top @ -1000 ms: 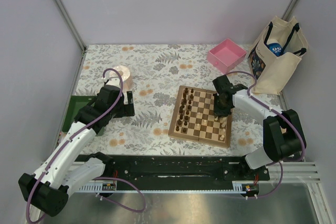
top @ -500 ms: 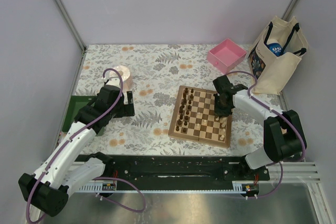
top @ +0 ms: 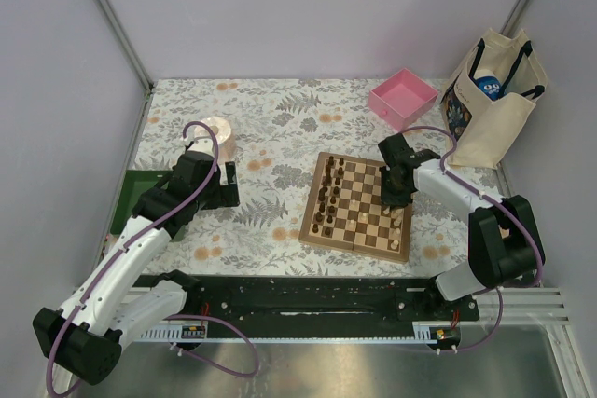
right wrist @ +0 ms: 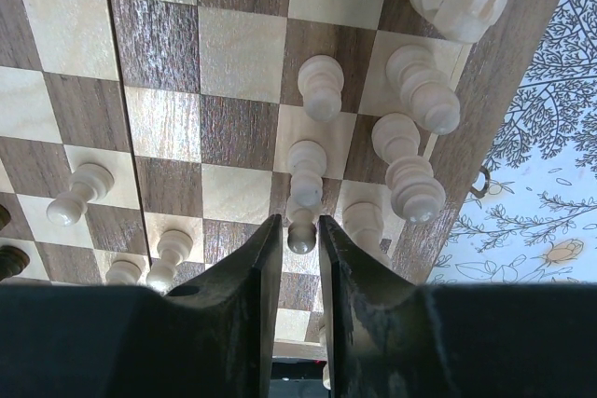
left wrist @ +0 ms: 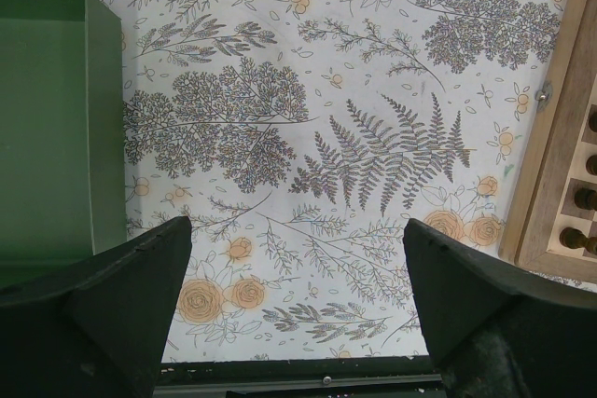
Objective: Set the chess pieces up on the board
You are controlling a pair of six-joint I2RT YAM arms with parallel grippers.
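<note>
The board (top: 308, 230) lies right of centre on the floral cloth. Dark chess pieces (top: 325, 198) stand along its left side and pale pieces (top: 401, 226) along its right side. My right gripper (top: 394, 195) points down over the board's right part. In the right wrist view its jaws (right wrist: 299, 221) are nearly closed around a pale pawn (right wrist: 300, 235), with other pale pieces (right wrist: 322, 86) standing close by on the board (right wrist: 238, 53). My left gripper (top: 224, 184) is open and empty over the cloth (left wrist: 297, 230), left of the board's edge (left wrist: 560, 137).
A pink square tray (top: 403, 98) sits at the back right, beside a cloth tote bag (top: 492, 100). A green tray (top: 121, 202) lies at the left edge, also in the left wrist view (left wrist: 47, 118). A round pinkish roll (top: 216, 132) stands behind the left gripper.
My right gripper has shifted very slightly over the board's right side. The left arm has not moved.
</note>
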